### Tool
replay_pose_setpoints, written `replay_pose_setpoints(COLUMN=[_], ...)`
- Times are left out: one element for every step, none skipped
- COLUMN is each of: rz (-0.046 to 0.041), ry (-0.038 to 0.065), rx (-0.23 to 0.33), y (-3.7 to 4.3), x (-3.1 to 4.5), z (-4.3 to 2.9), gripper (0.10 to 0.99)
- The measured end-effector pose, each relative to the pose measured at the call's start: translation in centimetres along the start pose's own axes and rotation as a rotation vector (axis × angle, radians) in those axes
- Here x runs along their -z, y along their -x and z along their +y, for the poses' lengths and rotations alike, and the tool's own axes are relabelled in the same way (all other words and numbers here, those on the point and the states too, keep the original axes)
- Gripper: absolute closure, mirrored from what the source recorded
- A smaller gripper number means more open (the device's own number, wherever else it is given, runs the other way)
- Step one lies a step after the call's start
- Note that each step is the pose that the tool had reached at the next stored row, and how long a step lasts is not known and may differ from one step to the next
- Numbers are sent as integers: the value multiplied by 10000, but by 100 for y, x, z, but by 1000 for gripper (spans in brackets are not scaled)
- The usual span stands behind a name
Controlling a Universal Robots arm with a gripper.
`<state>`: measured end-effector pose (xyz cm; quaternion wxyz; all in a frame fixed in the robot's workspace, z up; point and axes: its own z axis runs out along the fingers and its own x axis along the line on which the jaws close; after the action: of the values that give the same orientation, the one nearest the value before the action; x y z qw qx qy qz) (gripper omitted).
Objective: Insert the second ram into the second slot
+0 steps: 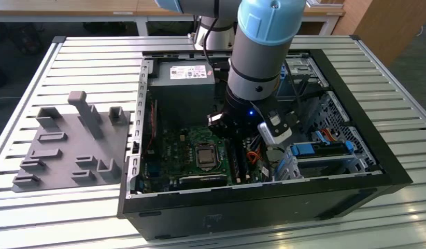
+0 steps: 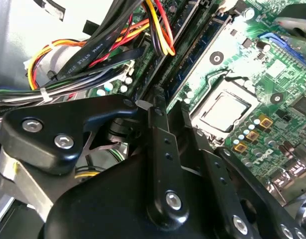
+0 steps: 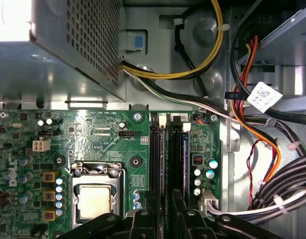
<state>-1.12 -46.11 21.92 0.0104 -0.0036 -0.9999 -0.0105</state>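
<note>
Claw (image 3: 165, 219): low over the RAM slots (image 3: 165, 149); part open.
Second ram (image 3: 179, 154): directly beneath, seemingly lying in its slot.
Technique: press straight down, evenly, aligned with slot, clear of cables (image 3: 252, 114).

Even daylight (glare on metal), sharp focus.

Green motherboard (image 3: 93, 144), black computer case (image 1: 268, 207), grey slatted table (image 1: 82, 57), yellow-red-black cables (image 3: 252, 124)
</note>
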Motion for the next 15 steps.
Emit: replay_pose_setpoints(rz=[-1,0,0,0,0,0,0,-1,0,0,0,0,0,-2,-3], ry=[2,2,2,2,0,1,4,4,4,4,2,0,1,2,2], rx=[0,0,0,0,0,1,1,1,1,0,1,0,0,1,1], y=[0,-1,-1,-2,-2,-2,-2,-2,-2,-2,-2,-2,-2,-1,-1], x=[20,43,62,80,96,103,103,103,103,104,104,103,98,92,84], z=[1,1,1,2,2,2,3,3,3,2,2,2,2,2,2], gripper=[816,816,816,816,816,816,831,831,894,894,965,965,965,965,965])
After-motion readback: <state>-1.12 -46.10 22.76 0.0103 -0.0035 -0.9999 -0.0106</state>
